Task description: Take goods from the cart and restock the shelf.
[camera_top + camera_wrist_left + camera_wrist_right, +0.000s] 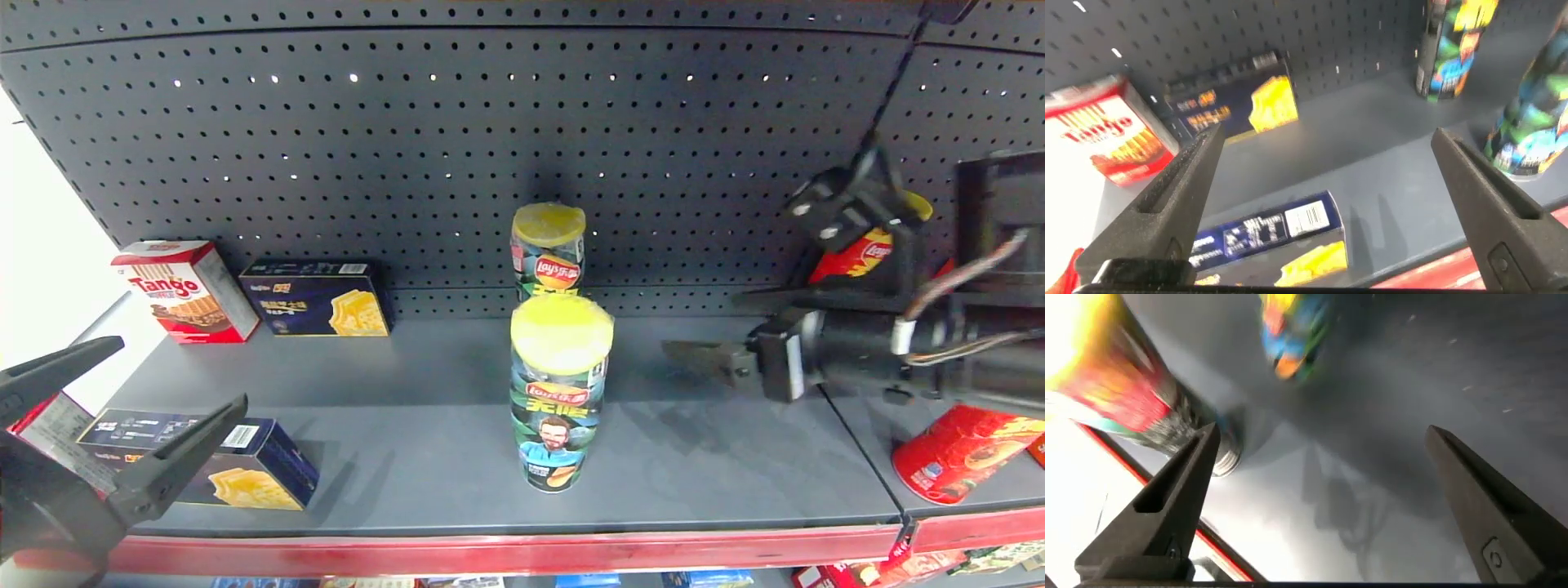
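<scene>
One careless sweep of the spread, empty right gripper (1323, 434) could have toppled the chips can (559, 392) just ahead of it.

Two green chip cans with yellow lids: front green can (560, 400), rear green can (548, 253). Two red chip cans: rear red can (857, 255), front red can (955, 453). Two dark blue cracker boxes, rear cracker box (314, 298) and front cracker box (253, 474), plus two red wafer boxes (184, 290).
</scene>
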Robot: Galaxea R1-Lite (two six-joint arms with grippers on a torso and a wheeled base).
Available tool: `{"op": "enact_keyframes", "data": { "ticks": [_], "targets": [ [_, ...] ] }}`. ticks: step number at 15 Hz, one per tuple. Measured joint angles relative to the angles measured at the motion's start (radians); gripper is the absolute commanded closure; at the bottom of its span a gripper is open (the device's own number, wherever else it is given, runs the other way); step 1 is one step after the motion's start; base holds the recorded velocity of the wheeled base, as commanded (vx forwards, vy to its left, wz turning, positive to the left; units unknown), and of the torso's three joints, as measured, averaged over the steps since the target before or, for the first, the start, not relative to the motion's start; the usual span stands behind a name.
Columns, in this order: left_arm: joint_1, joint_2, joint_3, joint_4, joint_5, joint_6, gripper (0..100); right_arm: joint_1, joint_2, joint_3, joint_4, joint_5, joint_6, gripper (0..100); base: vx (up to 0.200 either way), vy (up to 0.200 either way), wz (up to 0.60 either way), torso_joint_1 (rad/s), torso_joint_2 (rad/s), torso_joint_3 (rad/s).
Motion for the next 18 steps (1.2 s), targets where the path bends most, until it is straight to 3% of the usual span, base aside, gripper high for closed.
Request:
{"op": "enact_keyframes", "data": {
  "ticks": [5, 7, 10, 12, 15, 18],
  "targets": [
    [0.001, -0.177, 0.027, 0.059, 0.011, 0.003, 0, -0.031, -0.447, 0.254, 0.0, 0.0, 0.002, 0, 0.0, 0.0, 0.0, 0.0, 0.0, 0.0],
    [0.003, -0.306, 0.066, 0.152, 0.02, 0.006, 0, -0.035, -0.634, 0.41, 0.002, -0.001, 0.002, 0, 0.0, 0.0, 0.0, 0.0, 0.0, 0.0],
    [0.011, -0.584, 0.121, 0.381, 0.042, 0.009, 0, -0.041, -0.897, 0.661, 0.004, -0.001, 0.003, 0, 0.0, 0.0, 0.0, 0.0, 0.0, 0.0],
    [0.018, -0.731, 0.165, 0.43, 0.071, 0.007, 0, -0.066, -1.037, 0.807, 0.006, -0.001, 0.006, 0, 0.0, 0.0, 0.0, 0.0, 0.0, 0.0],
    [0.023, -0.81, 0.306, 0.449, 0.109, 0.008, 0, -0.136, -1.174, 0.953, 0.037, -0.009, 0.019, 0, 0.0, 0.0, 0.0, 0.0, 0.0, 0.0],
    [0.024, -0.831, 0.338, 0.519, 0.111, 0.003, 0, -0.317, -1.259, 0.969, 0.152, -0.026, 0.063, 0, 0.0, 0.0, 0.0, 0.0, 0.0, 0.0]
  ]
}}
